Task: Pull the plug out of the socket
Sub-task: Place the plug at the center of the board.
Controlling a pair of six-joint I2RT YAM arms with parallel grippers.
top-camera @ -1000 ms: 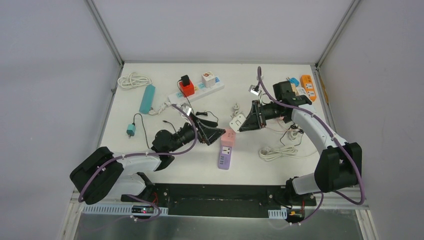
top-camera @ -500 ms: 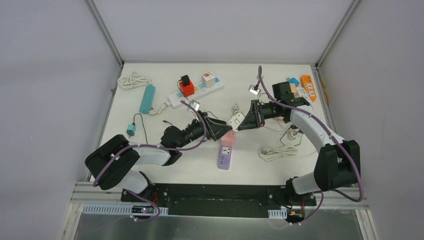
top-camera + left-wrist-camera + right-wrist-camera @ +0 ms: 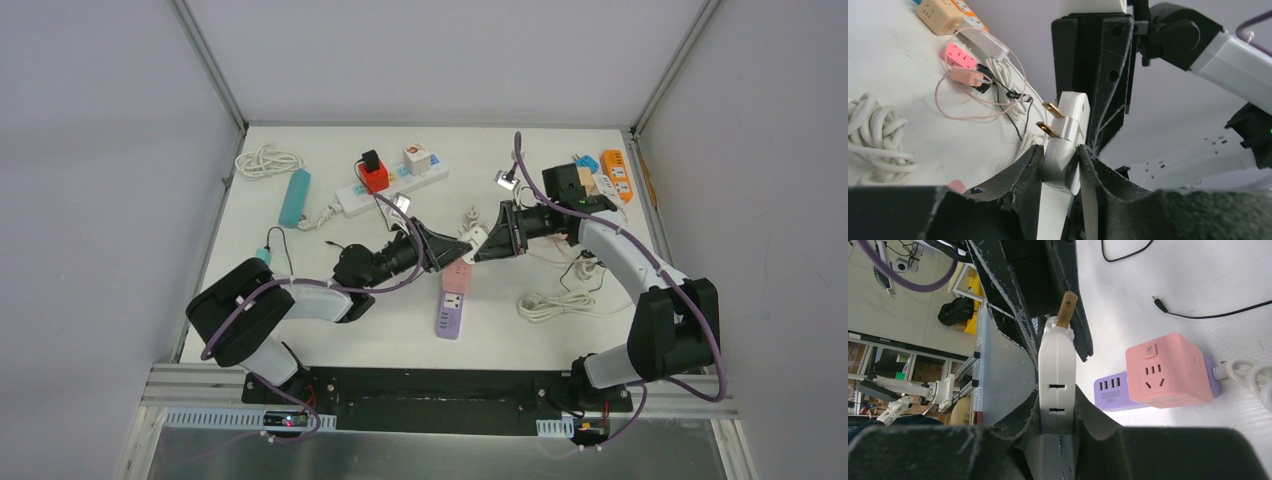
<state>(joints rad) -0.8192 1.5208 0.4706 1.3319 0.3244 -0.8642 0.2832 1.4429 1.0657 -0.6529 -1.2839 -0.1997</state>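
Plug (image 3: 1060, 170) is clamped in my left gripper (image 3: 1060, 152), squeezed across its rounded white body. It's up in the air over the middle of the table (image 3: 400, 335), and my right gripper (image 3: 1057, 399) still has it pinched by its flat sides. That's the whole point of the two-handed hold: one arm holds the plug until the other has it, then lets go. Two brass prongs (image 3: 1050, 107) stick out of the plug, free of both grips. The pink cube (image 3: 1168, 370) sits on the table below, well out of it.
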